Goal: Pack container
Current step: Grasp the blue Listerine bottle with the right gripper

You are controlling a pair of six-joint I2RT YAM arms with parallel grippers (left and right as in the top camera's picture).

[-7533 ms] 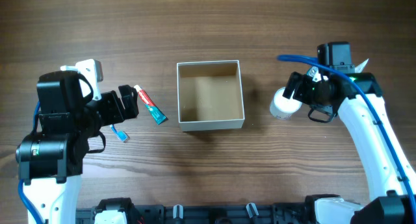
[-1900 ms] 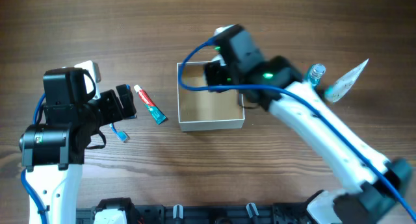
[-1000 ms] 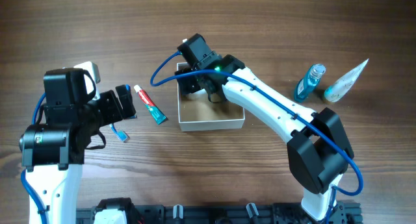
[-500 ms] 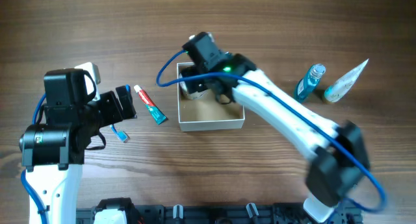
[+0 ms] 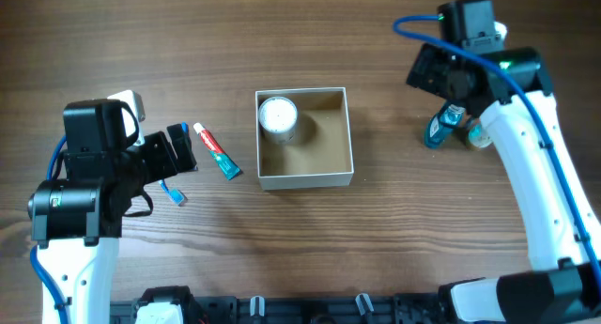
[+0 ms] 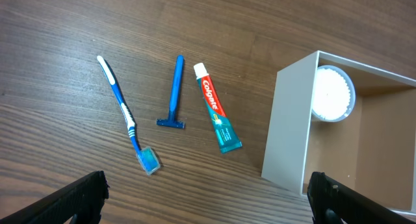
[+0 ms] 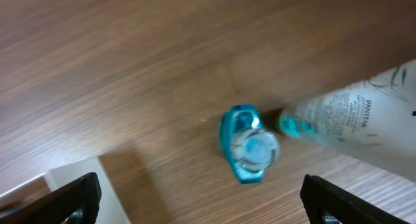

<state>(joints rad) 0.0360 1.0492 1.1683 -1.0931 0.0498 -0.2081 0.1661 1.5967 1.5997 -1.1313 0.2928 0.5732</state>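
The container is a square white-walled box with a tan inside, at mid-table. A round white jar stands in its far-left corner. It also shows in the left wrist view, behind the container wall. My right gripper is open and empty above a blue bottle. In the right wrist view the jaws are spread wide, just short of the bottle. My left gripper is open and empty, left of the container, its jaws over the toothbrush, razor and toothpaste.
A toothpaste tube, a blue razor and a blue toothbrush lie on the wood left of the container. A white tube stands on its cap beside the blue bottle at the right.
My right arm has left the jar in the container, pulled out and swung back to the far right, above the blue bottle. The left arm has not moved.
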